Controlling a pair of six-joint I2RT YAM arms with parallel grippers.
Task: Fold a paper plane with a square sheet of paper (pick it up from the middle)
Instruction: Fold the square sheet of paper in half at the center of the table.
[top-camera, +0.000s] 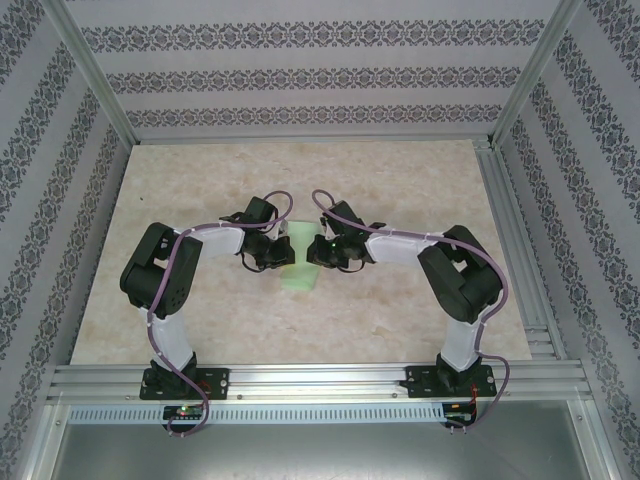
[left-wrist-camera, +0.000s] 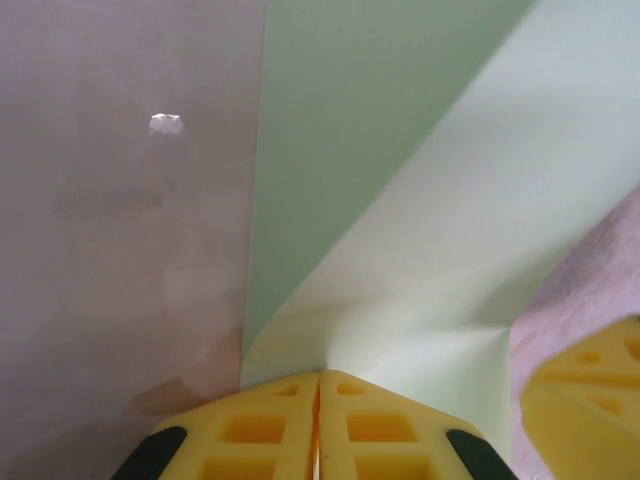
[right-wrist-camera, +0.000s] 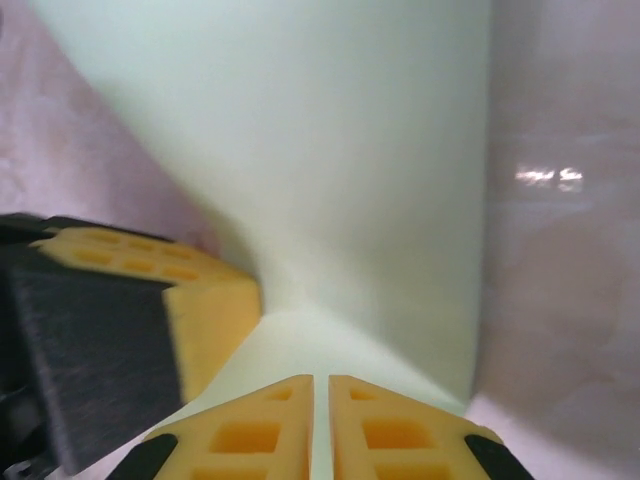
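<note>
Between my two claws sits the thin pale mint-green sheet of paper on the beige marbled surface. The left claw and right claw are each pressed together, pinching it. One diagonal fold shows; I judge most folds remain.

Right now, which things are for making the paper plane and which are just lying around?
For the job:
green sheet of paper, partly folded
left claw, pinching the paper
right claw, pinching the paper

Just there:
marbled table
metal frame
patterned walls
</note>
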